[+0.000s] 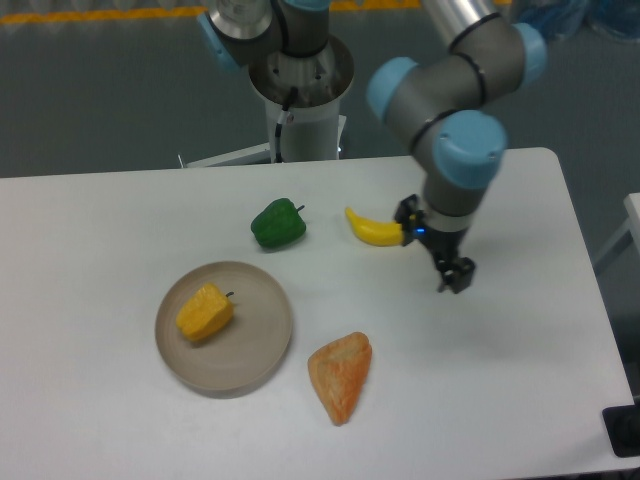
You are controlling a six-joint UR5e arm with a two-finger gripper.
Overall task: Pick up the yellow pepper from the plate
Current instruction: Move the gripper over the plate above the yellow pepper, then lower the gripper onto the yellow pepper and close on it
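The gripper [452, 276] hangs above the table [520, 340], holding nothing (whether its fingers are spread or closed is too small to tell). Beside it lies a banana [374, 229], partly hidden by the arm. The yellow pepper [205, 312] rests on the plate [262, 345], well apart to the left.

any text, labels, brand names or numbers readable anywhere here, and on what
None: no readable word, number, label or brand shows in this view.
The yellow pepper, plate, green pepper, banana and orange wedge are all plain.
The arm's grey and blue joints show no readable marking; the gripper has only a small blue light near its wrist, not a sign.
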